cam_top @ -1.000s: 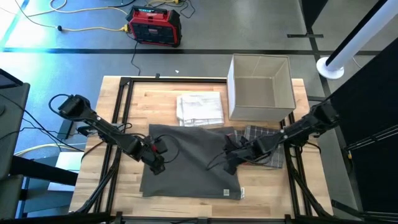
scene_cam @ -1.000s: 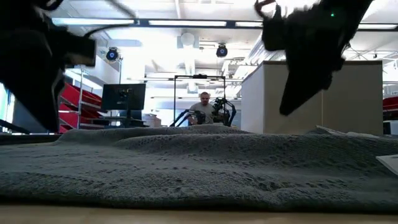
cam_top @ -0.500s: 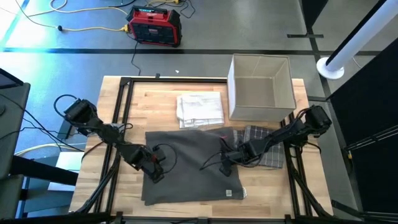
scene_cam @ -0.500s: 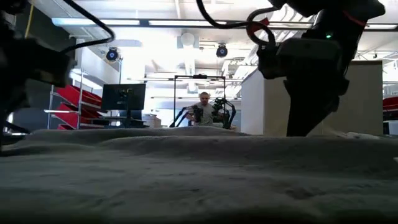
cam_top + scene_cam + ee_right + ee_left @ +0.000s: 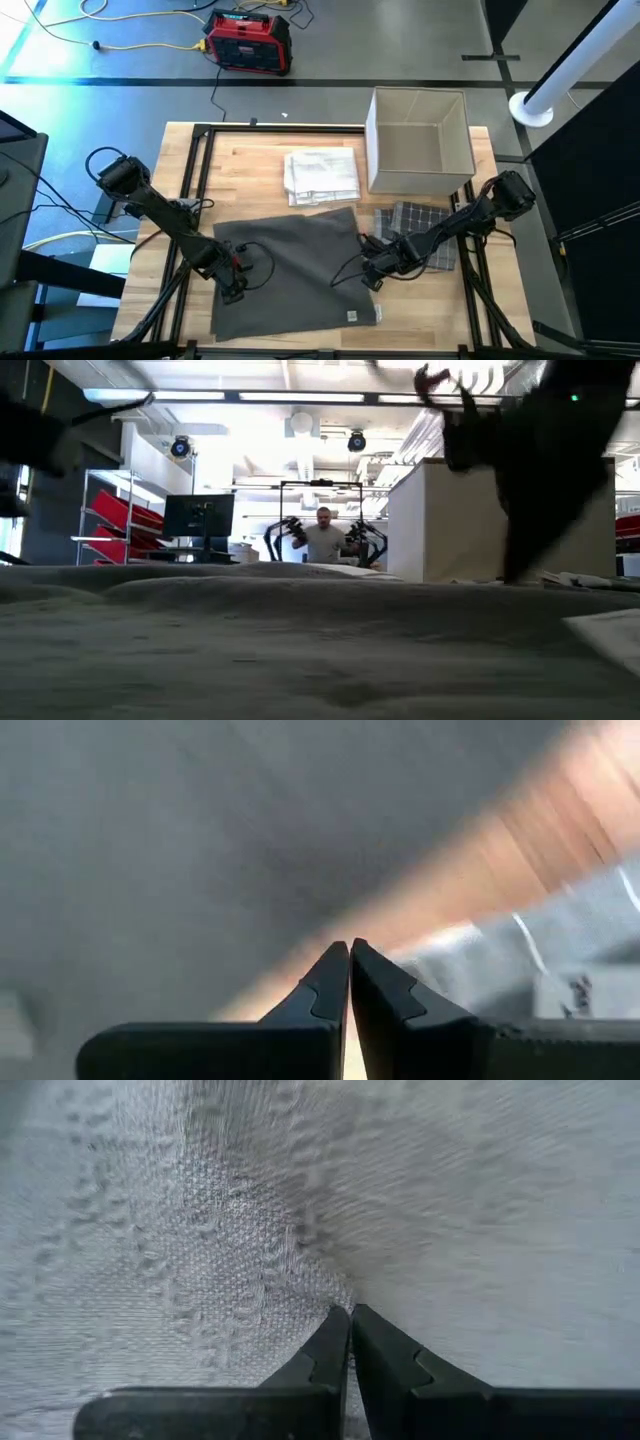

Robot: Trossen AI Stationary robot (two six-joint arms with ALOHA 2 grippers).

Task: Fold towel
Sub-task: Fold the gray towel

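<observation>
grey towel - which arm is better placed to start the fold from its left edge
The left. The left gripper sits at the grey towel's left edge, fingers pinched together on its fabric in the left wrist view. The right gripper is at the opposite edge, beside the checked cloth.

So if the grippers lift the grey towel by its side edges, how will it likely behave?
Probably floppy: the grey towel lies flat yet rumples into soft folds in the low view, so its middle would sag. Its looped weave looks grippy, unlikely to slip from the left gripper, shut on it. The right gripper sits at the opposite edge.
</observation>
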